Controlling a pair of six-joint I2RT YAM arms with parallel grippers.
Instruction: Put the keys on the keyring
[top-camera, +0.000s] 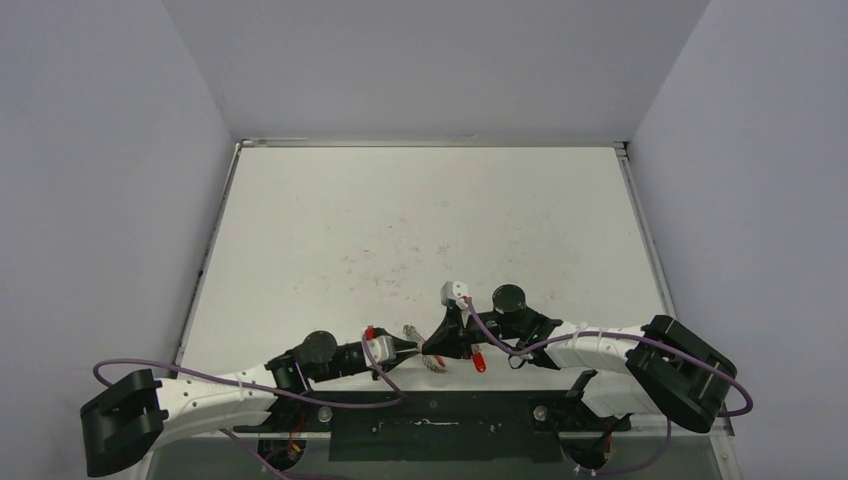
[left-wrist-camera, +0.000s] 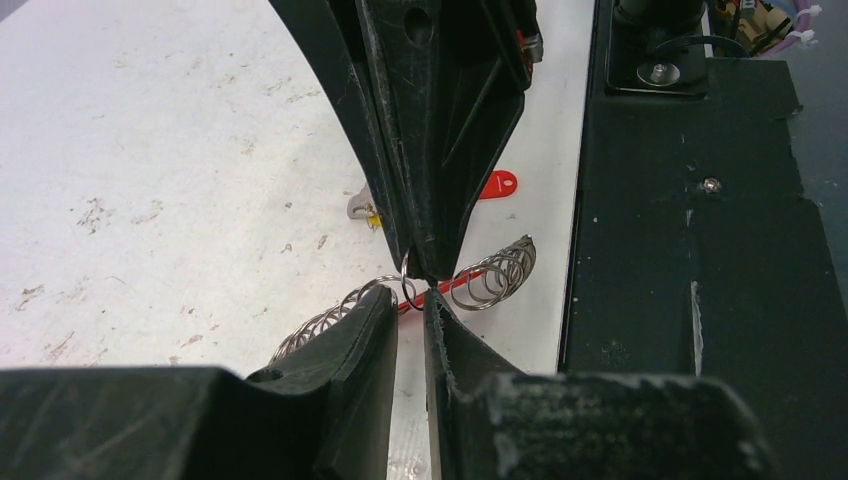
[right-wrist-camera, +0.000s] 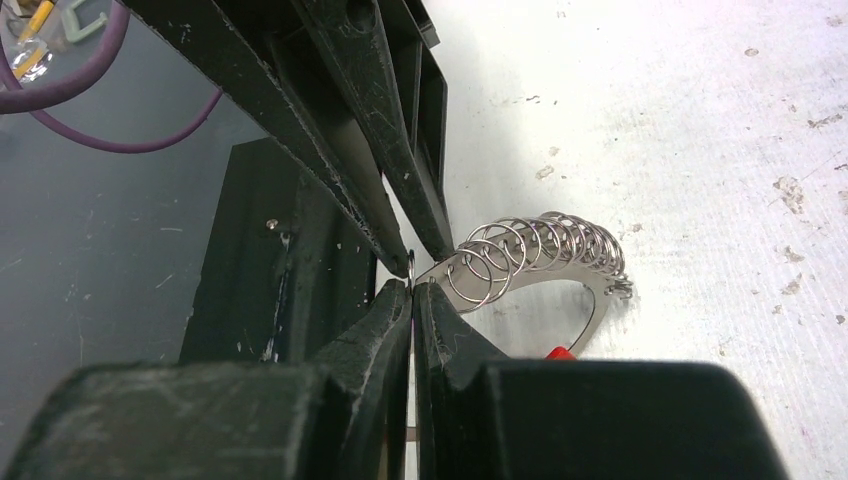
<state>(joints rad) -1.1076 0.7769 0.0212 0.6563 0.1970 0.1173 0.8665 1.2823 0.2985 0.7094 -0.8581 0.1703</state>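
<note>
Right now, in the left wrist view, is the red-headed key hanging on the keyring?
No: the red-headed key lies on the table beyond the keyring, not touching its coils.

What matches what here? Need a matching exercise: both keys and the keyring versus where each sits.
Things: 1 red-headed key; 2 yellow-headed key; 3 keyring.
Places: A gripped by left pincer and right pincer; B on the table, between right pincer and black base plate; C on the table, right pincer's other side, mostly hidden.
Pairs: 1-B; 2-C; 3-A.
</note>
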